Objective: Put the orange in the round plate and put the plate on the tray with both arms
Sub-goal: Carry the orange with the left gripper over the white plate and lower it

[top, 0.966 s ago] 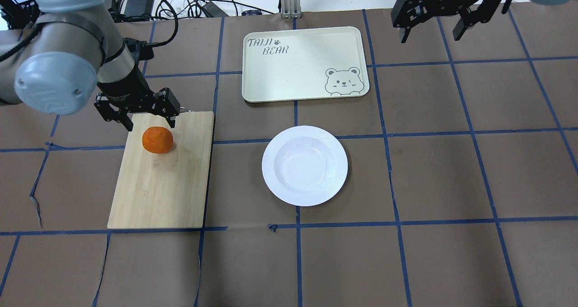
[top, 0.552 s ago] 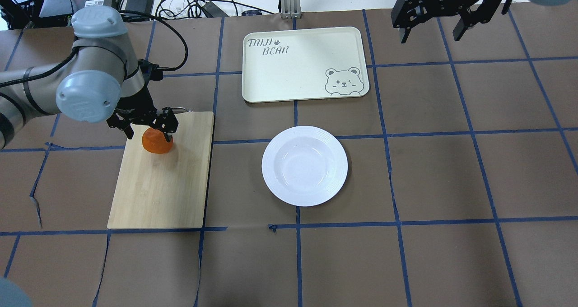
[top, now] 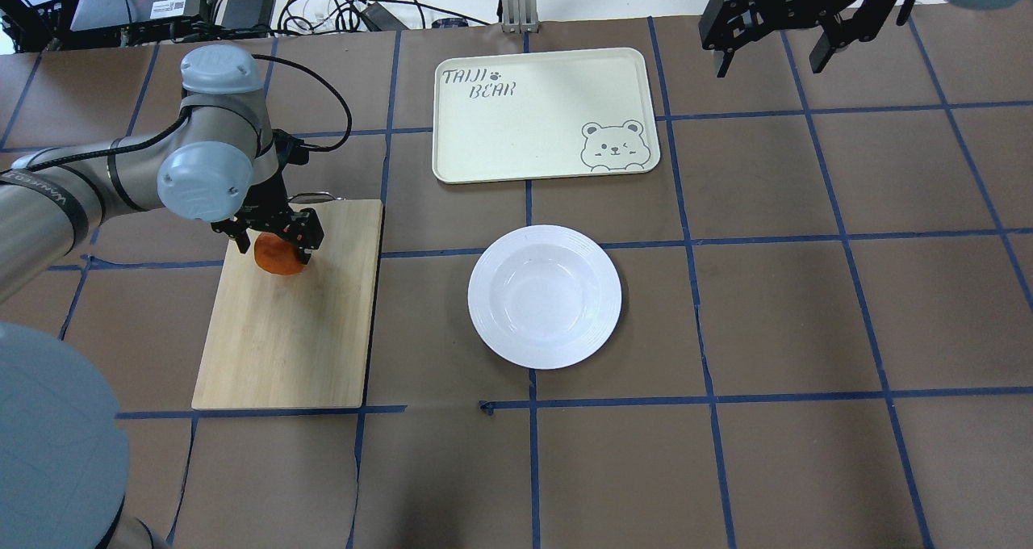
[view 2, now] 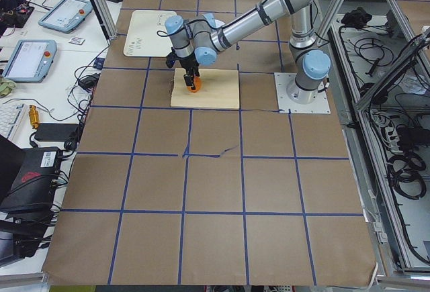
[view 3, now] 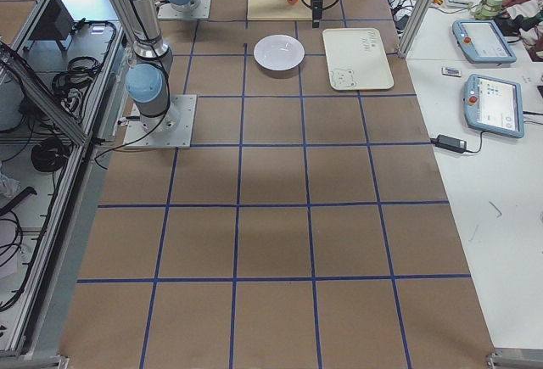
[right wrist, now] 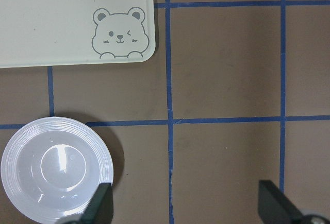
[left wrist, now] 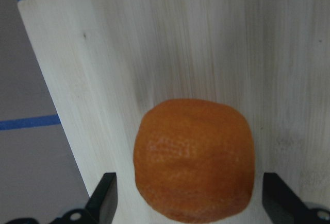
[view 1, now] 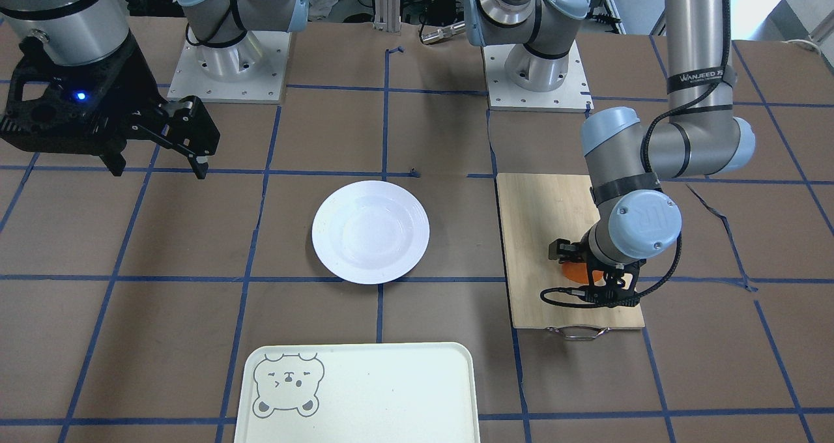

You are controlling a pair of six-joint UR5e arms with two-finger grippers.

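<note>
Left arm: stretched in low from the left and bent at the wrist, with the tool pointed down at a slant over the far end of the cutting board (top: pixel 290 347) (a black cable is looped beside the wrist).
Left gripper (top: pixel 274 250): lowered around the orange (top: pixel 279 260), one finger on each side of it.
Left jaws: apart; in the wrist view a strip of bare board is seen between each finger and the fruit.
Orange: seated on the board, at its far end, left of the middle.
Right arm: held high over the far right of the table.
Right gripper (top: pixel 771 64): pointed down, well apart from everything else.
Right jaws: spread wide.
Round plate (top: pixel 494 324): on the table's middle, right of the board.
Tray (top: pixel 524 125): far of the plate, not touching it; bear drawing at its near right corner.
</note>
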